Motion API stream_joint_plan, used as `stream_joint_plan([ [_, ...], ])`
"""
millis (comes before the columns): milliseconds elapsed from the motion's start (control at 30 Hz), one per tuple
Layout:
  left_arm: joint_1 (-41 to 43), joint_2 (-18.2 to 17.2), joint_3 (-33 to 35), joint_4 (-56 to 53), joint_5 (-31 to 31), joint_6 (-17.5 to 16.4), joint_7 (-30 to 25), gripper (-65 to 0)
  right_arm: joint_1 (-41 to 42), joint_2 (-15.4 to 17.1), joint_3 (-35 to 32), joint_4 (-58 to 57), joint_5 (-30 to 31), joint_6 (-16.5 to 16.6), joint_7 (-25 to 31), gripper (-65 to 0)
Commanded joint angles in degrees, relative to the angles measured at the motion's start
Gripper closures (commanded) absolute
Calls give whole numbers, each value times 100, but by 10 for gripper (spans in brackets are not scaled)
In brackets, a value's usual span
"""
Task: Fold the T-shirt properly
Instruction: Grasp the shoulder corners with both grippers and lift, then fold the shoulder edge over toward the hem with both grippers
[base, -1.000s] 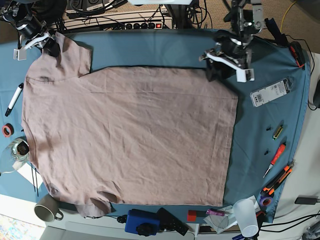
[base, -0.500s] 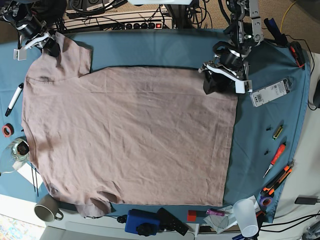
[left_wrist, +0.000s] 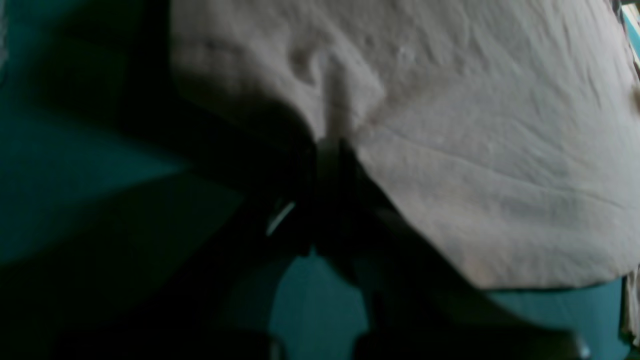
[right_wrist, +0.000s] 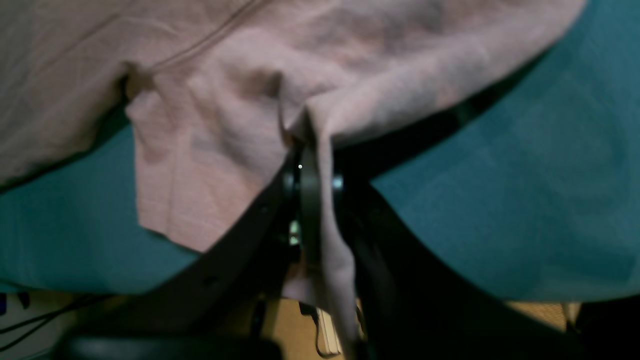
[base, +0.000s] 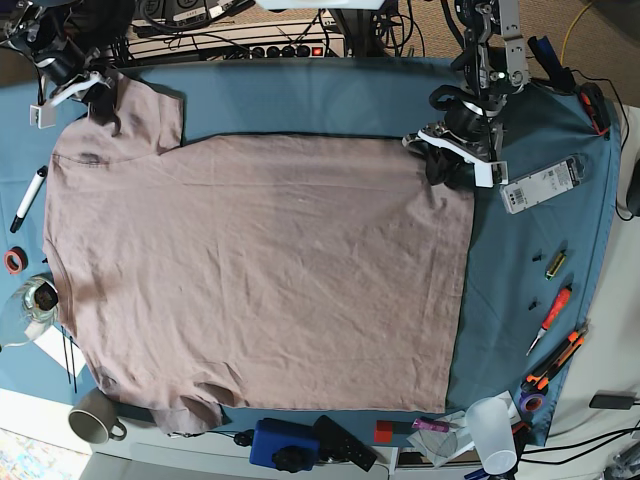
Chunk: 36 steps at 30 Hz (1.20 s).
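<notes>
Jaws, left (base: 438, 180) and right (base: 101, 112): pinching T-shirt (base: 270, 280) | writing: too small to read

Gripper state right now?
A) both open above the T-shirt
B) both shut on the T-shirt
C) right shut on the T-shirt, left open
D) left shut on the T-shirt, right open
B: the left gripper and right gripper each have T-shirt fabric bunched between closed fingertips in their wrist views.
</notes>
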Motion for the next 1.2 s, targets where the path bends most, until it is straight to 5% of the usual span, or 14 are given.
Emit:
stream_joint_plan([
  [0,24,-15,-11,68,87,42,367,0,-48,87,81,221,39,26,46,0],
  [300,522,-20,-407,846,76,39,673,0,-361,87,490,1333,-114,22,-44,0],
  [567,1097,-400,-723,1255,-114,39,798,0,-1132,24,562,1672,4,22,-50,0],
  [967,2280,-476,-1346,2103,-374,35,896,0,-2026,-400,1576,1679,1687,231,-955,0],
  [1167,2387,-476,-1346,2205,-457,42,1099,0,-1947,-407,1694,1679,1740,231,-953,0],
])
